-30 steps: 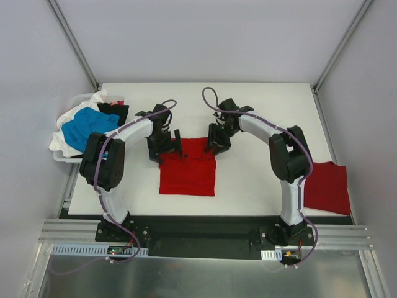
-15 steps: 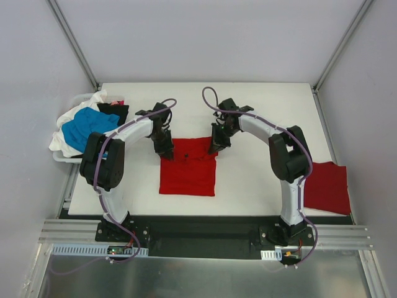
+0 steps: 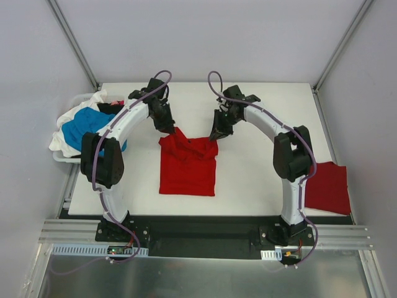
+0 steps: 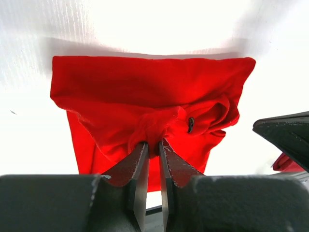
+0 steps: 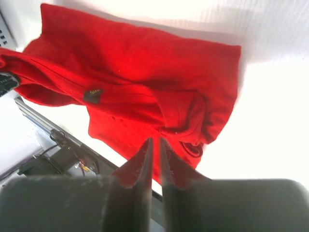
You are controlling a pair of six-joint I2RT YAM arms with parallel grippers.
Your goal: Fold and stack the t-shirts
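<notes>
Red t-shirt [image 3: 186, 174] lies mid-desk between the two arms, near edge flat on the desk [image 3: 260, 112], far edge raised. Left hand [image 3: 167, 126] is pinched narrow on the far-left corner, with cloth bunched between its fingers in the wrist view. Right hand [image 3: 215, 135] is closed just above the shirt near the far-right corner, with no cloth between its fingers. The heap of t-shirts [image 3: 84, 127] sits at the left edge and the folded red t-shirt [image 3: 325, 186] at the right edge, both well apart from the work. Orientation: the outline is nearly square, and the longer axis, as far as I can judge, runs near-to-far. The neck end with its label [image 5: 92, 94] points away from the arm bases. Risks: the left pinch holds only a small gather, so a corner may slip. If the left hand has caught just the top layer, the layers could separate. Unequal travel between the hands would skew the fold line, and the bunching around the collar may crease in.
</notes>
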